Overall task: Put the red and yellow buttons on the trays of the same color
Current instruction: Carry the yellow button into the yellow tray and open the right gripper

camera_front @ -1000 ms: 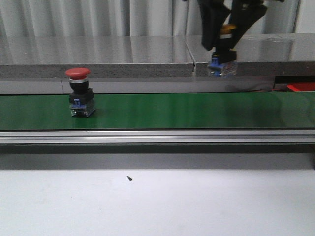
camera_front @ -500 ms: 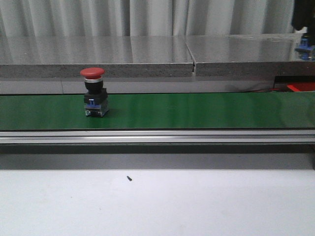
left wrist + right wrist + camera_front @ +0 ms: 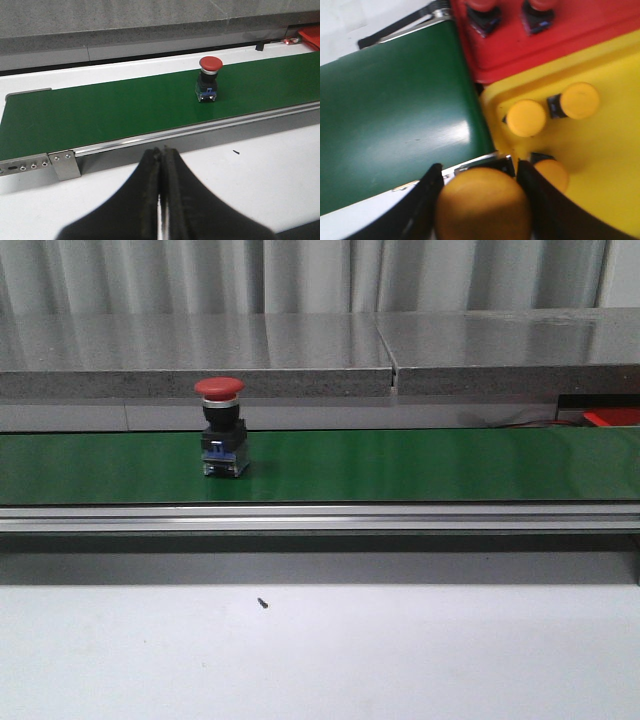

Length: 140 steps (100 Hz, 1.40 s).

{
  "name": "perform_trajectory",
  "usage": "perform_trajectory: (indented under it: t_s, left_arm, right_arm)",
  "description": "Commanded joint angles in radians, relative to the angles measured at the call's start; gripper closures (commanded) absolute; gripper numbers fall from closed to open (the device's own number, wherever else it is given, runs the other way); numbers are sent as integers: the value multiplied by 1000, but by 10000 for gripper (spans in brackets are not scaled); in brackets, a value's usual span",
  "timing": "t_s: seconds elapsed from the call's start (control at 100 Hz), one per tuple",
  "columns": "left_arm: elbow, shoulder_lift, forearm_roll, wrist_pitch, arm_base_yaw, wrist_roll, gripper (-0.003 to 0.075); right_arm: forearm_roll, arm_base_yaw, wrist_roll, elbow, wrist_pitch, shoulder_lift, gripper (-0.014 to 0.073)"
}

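A red button (image 3: 221, 432) with a black and blue base stands upright on the green belt (image 3: 420, 465), left of centre; it also shows in the left wrist view as the red button (image 3: 208, 83). My left gripper (image 3: 161, 150) is shut and empty over the white table, short of the belt's rail. My right gripper (image 3: 479, 172) is shut on a yellow button (image 3: 482, 205), held above the belt's end by the yellow tray (image 3: 607, 165). That tray holds three yellow buttons (image 3: 526, 117). The red tray (image 3: 580, 35) beside it holds two red buttons (image 3: 485, 12).
A grey stone ledge (image 3: 200, 355) runs behind the belt. A metal rail (image 3: 320, 520) edges the belt's near side, with white table (image 3: 400, 650) in front. A corner of the red tray (image 3: 612, 418) shows at the belt's right end.
The red button has ridden the belt to the right. My right gripper, holding the yellow button, has left the front view toward the right.
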Motion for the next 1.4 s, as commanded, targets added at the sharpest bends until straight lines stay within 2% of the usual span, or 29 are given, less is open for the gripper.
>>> perform_trajectory:
  t_s: [0.0,0.3,0.49,0.64,1.39]
  left_arm:
    - [-24,14,-18,-75,-5,0,738]
    - [-24,14,-18,-75,-5,0,738]
    - [-24,14,-18,-75,-5,0,738]
    - [-24,14,-18,-75,-5,0,738]
    - [-24,14,-18,-75,-5,0,738]
  right_arm:
    - [-16,-78,14,12,-68,-65,437]
    - [-16,-270,15,136,-122,-98,437]
    - [-16,-337,15,222,-235,-98,443]
    - [-14,-355,15,263,-321,-75,444]
    - [-10,-355,15,323,-529,175,444]
